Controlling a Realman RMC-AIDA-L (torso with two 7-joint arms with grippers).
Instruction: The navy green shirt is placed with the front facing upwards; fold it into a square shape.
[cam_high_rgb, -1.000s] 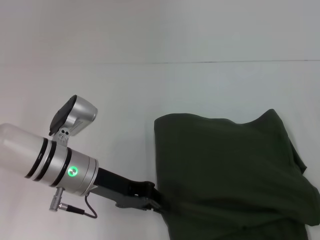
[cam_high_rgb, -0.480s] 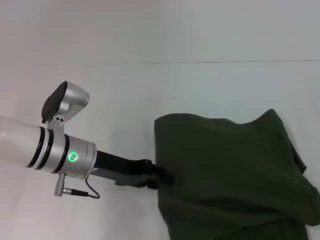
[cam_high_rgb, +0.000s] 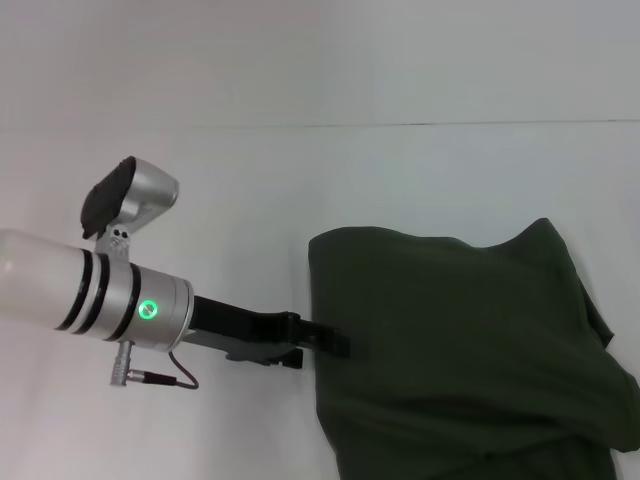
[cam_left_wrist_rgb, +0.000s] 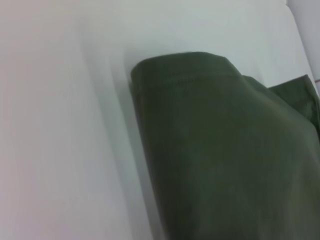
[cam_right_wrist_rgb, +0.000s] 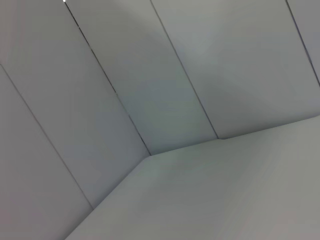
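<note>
The navy green shirt (cam_high_rgb: 460, 350) lies folded on the white table, plain green side up, filling the right and near part of the head view. No lettering shows. Its far right corner rises in a peak, and its left edge is a rounded fold. My left gripper (cam_high_rgb: 338, 343) reaches in from the left and lies against that left edge, its dark tip just over the cloth. The left wrist view looks along the shirt (cam_left_wrist_rgb: 225, 150) and shows its rounded folded corner. My right gripper shows in no view.
The white table (cam_high_rgb: 250, 200) stretches bare to the left of and beyond the shirt, up to a white wall (cam_high_rgb: 320, 60). My silver left forearm (cam_high_rgb: 110, 295) crosses the near left. The right wrist view shows only grey wall panels (cam_right_wrist_rgb: 150, 75) and bare table.
My left arm has moved away from the table's near edge, sliding the gripper farther along the shirt's left edge. The shirt's outline looks the same.
</note>
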